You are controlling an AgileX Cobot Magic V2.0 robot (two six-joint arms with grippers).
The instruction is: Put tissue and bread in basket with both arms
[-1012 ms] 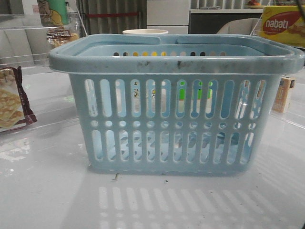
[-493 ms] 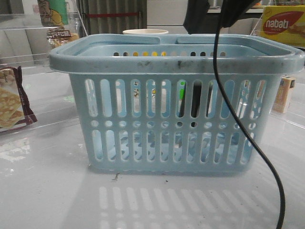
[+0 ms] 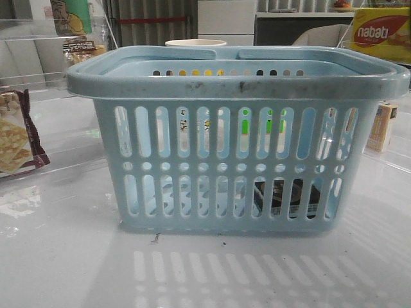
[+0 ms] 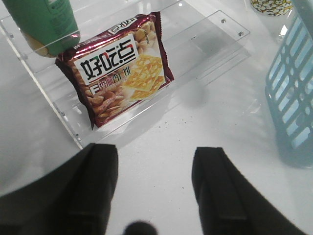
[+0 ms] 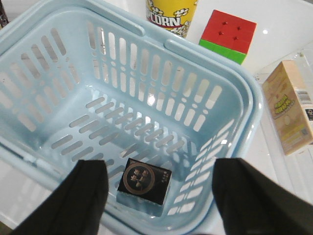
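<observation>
The pale blue basket [image 3: 237, 138] stands in the middle of the table. The black tissue packet [image 5: 145, 181] lies flat on its floor near the front right corner and shows through the slots in the front view [image 3: 286, 197]. My right gripper [image 5: 159, 169] is open and empty, high above the basket [image 5: 73, 98], over the tissue. My left gripper [image 4: 154, 156] is open and empty above bare table, left of the basket [image 4: 293, 93]. The bread is not in view. Neither gripper shows in the front view.
A maroon cracker packet [image 4: 122, 68] lies on a clear acrylic tray [image 4: 205, 44] beside a green bottle [image 4: 46, 24]. A popcorn cup [image 5: 171, 14], a red-green cube [image 5: 227, 34] and a tan box [image 5: 288, 107] stand beyond and right of the basket. A yellow Nabati box [image 3: 382, 32] sits far right.
The right arm and its cable, over the basket half a second ago, have left the front view. The tissue now lies on the basket floor, where there was none before.
</observation>
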